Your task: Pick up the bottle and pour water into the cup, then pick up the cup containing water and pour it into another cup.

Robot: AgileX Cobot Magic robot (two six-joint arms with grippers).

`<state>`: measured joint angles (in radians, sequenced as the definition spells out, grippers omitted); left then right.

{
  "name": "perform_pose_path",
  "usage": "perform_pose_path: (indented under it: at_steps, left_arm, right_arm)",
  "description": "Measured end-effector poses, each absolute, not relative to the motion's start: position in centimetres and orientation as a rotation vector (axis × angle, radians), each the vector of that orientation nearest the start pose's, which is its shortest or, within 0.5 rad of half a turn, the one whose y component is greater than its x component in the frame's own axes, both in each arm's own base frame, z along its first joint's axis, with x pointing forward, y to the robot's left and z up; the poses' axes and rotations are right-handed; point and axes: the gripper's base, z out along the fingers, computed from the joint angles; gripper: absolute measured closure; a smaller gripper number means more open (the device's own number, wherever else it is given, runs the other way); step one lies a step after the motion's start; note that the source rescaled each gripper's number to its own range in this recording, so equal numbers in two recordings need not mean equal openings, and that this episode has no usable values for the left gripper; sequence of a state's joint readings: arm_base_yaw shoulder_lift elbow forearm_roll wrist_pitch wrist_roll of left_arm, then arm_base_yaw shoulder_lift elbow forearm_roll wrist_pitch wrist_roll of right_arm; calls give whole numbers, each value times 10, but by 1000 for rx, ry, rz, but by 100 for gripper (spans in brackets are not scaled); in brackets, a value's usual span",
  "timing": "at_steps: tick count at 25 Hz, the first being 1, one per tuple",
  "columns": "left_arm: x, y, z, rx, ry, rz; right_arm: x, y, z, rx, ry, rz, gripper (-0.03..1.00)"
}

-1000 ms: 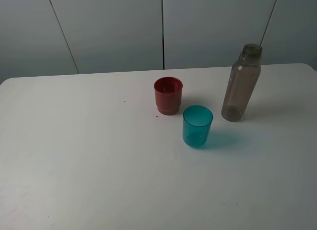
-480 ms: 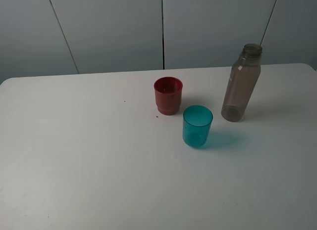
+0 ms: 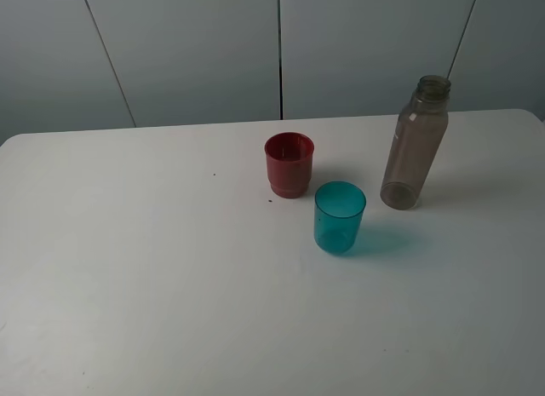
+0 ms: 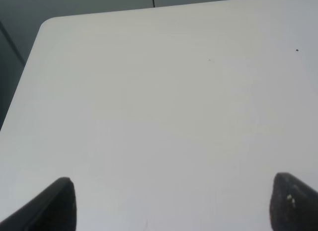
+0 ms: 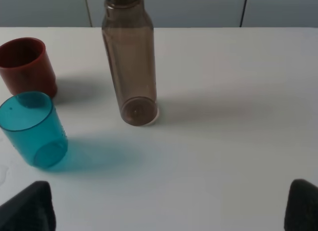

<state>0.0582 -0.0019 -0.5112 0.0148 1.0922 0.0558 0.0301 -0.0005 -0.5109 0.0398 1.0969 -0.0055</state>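
Note:
The smoky-grey bottle (image 3: 415, 145) stands upright, uncapped, at the right rear of the white table (image 3: 136, 268). The teal cup (image 3: 339, 217) stands left of and nearer than it. The red cup (image 3: 289, 164) stands just behind and left of the teal cup. No arm shows in the exterior high view. In the right wrist view the bottle (image 5: 130, 62), teal cup (image 5: 31, 129) and red cup (image 5: 26, 64) lie ahead of my right gripper (image 5: 169, 206), which is open and empty. My left gripper (image 4: 179, 203) is open over bare table, with its fingertips (image 4: 54, 203) wide apart.
Grey wall panels (image 3: 196, 51) stand behind the table. The table's rounded far left corner (image 4: 47, 25) shows in the left wrist view. A small dark speck (image 3: 271, 201) lies near the red cup.

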Motion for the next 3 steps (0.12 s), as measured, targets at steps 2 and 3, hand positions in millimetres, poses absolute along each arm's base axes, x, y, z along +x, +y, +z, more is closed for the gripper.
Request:
perform_pose_path:
  at_steps: [2, 3]
  left_arm:
    - [-8, 1, 278, -4, 2064, 88]
    - [-8, 1, 278, -4, 2064, 88]
  right_arm:
    - [-8, 3, 277, -16, 2069, 48, -3]
    - [-8, 3, 277, -8, 2069, 44, -3]
